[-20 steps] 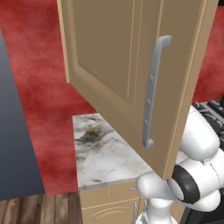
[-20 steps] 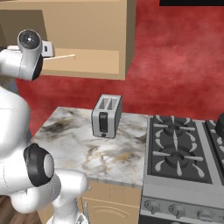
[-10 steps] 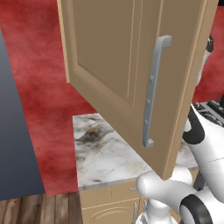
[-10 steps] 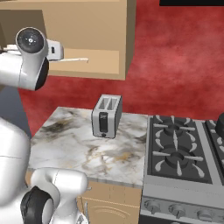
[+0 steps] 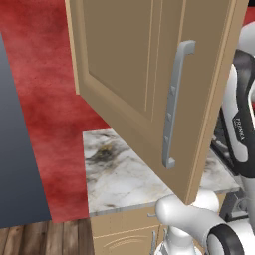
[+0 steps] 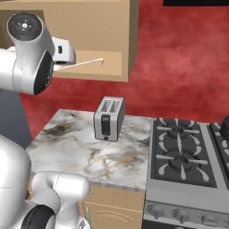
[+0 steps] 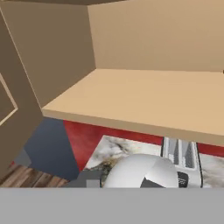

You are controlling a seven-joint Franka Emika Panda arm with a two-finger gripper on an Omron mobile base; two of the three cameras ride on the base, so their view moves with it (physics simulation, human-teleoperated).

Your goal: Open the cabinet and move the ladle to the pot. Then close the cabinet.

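Tan wood cabinet [image 6: 112,40], wall-mounted, door [image 5: 144,74] swung wide open; long silver bar handle [image 5: 174,104] upright on the door face. In the hand view the bare shelf [image 7: 144,98] lies just ahead of the claw and a little below it.

Claw [image 6: 74,62]: at the cabinet mouth in the right base view, mostly hidden behind the white wrist; closed on the near end of a ladle [image 6: 85,63], whose thin pale handle juts away from the claw, across the cabinet opening, roughly level. The bowl end cannot be made out.

Marble table [image 6: 80,147]: white with grey and brown veining, well below the claw.

Toaster [image 6: 108,118]: silver, two slots, standing upright on the table, below the claw and off to the stove side.

Stove [image 6: 179,152]: dark grates, beside the table, farther from the claw than the toaster.

Pot [image 6: 224,127]: a dark sliver at the far edge of the stove, well apart from the claw.

Red wall [image 6: 183,58] behind.
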